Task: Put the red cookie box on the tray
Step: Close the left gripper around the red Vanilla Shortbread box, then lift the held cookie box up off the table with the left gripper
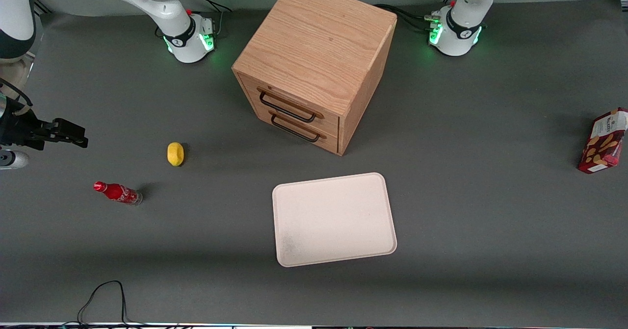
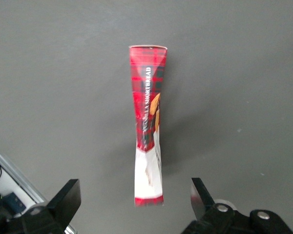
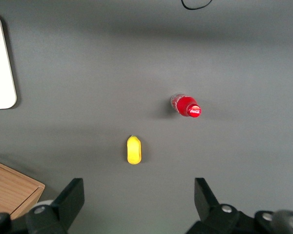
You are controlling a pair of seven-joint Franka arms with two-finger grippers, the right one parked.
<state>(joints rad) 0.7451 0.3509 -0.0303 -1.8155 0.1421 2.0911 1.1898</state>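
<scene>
One risk: claw (image 2: 132,204) spread wide above shortbread box (image 2: 148,124), standing on thin edge; nudge tips it, tray (image 1: 333,218) well apart.

1. Wooden drawer cabinet (image 1: 316,59): oak-grain box standing on the grey worktop (image 1: 490,221), turned at an angle, with two drawers stacked on its front, each with a dark wire handle.
2. Yellow lemon-like object (image 1: 175,153): small, lying toward the parked arm's end of the worktop, nearer the front camera than the cabinet.
3. Small red soda bottle (image 1: 117,192): white script on its body, near the yellow object and nearer the front camera.
4. Black cable (image 1: 105,294): looped at the worktop's near edge.
</scene>
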